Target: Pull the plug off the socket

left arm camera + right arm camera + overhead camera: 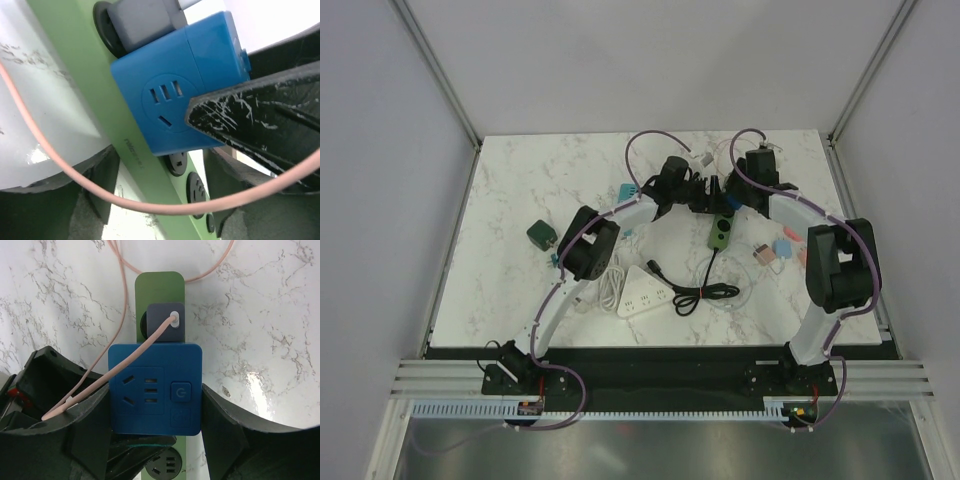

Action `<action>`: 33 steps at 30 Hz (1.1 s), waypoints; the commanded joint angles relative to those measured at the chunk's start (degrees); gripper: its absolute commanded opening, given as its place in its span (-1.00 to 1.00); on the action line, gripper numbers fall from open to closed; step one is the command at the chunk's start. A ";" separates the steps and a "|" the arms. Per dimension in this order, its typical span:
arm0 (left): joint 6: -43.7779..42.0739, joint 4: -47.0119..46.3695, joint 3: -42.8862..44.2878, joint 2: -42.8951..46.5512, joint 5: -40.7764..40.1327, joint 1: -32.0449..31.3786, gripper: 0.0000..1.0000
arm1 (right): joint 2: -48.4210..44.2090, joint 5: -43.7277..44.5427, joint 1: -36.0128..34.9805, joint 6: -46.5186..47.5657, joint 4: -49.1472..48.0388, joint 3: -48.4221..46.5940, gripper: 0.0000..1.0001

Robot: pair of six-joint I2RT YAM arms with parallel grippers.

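A green socket strip (720,233) lies on the marble table, and a square blue plug (155,388) sits pushed into it. My right gripper (155,405) is shut on the blue plug, one finger pressed against each side. In the left wrist view the blue plug (175,100) sits on the strip (125,125), with a right finger (260,117) against its near edge. My left gripper (160,200) is open and straddles the strip below the plug, with table showing between its left finger (95,185) and the strip. Both grippers (695,192) (730,197) meet at the strip's far end.
A grey plug (165,321) with a pink cable (100,192) sits in the socket beside the blue one. A white power strip (645,293) and a coiled black cable (705,293) lie nearer the bases. A dark green adapter (541,235) lies left, small pink and blue pieces (780,248) right.
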State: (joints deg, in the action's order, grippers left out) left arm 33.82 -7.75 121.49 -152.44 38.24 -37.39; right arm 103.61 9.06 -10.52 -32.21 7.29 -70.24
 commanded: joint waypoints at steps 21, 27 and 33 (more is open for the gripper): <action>5.99 10.03 2.69 -0.23 -14.93 -1.28 -0.95 | -9.83 -6.16 0.94 -7.26 -16.95 10.21 -1.00; 4.15 15.04 6.38 -1.54 -18.46 -2.43 -0.96 | -10.36 -0.90 1.38 2.73 -7.93 3.63 -1.00; 4.50 16.54 8.23 -2.33 -18.99 -2.52 -0.96 | -11.59 -4.56 2.35 1.72 -6.84 3.95 -1.00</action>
State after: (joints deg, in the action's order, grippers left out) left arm 40.60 3.25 128.11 -152.83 27.59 -40.27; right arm 97.65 9.28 -7.55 -31.66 3.68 -63.92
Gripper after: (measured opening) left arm 0.465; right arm 0.686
